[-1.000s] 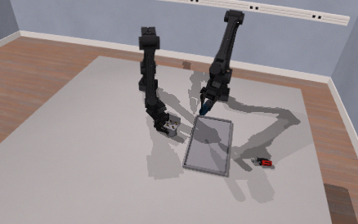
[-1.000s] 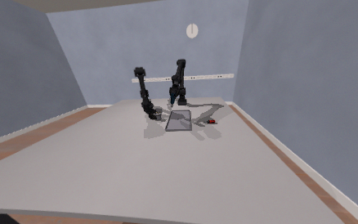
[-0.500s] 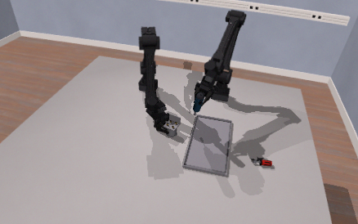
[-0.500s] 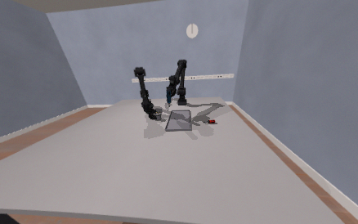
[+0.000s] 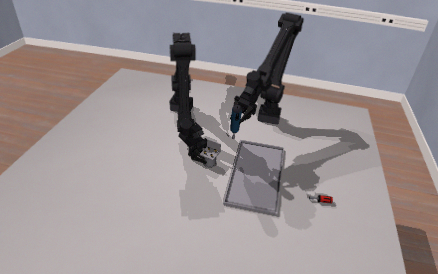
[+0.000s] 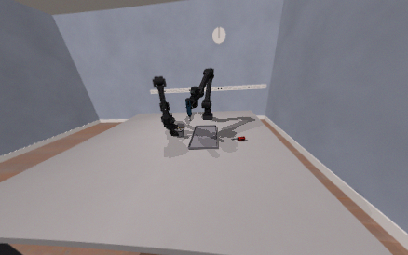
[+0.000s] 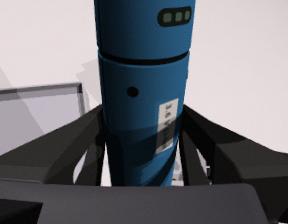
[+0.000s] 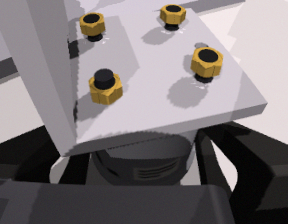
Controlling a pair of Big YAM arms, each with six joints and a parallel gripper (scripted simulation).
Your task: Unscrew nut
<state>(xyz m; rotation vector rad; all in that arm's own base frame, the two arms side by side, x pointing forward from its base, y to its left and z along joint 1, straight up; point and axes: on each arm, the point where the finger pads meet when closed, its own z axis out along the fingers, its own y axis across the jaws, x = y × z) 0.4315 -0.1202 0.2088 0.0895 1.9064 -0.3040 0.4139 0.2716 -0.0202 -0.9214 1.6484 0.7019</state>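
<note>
My left gripper (image 5: 236, 114) (image 7: 142, 113) is shut on the barrel of the blue electric nut driver (image 5: 235, 123) (image 6: 189, 108) (image 7: 140, 35). The driver hangs nearly upright, tip down, in the air behind the bracket in the top view. My right gripper (image 8: 143, 113) is shut on the dark round body of the joint module (image 8: 145, 159), which stands upright. The light grey bracket (image 8: 130, 117) lies on top, with its wall up. In the right wrist view, one brass nut (image 8: 105, 91) sits low with its black stud sticking out. Three other nuts sit raised near their stud tops.
A grey shallow tray (image 5: 251, 209) (image 6: 203, 148) (image 7: 45, 89) lies beside the module, to its right in the top view. A red-handled tool (image 5: 325, 199) (image 6: 241, 139) lies on the table beyond the tray.
</note>
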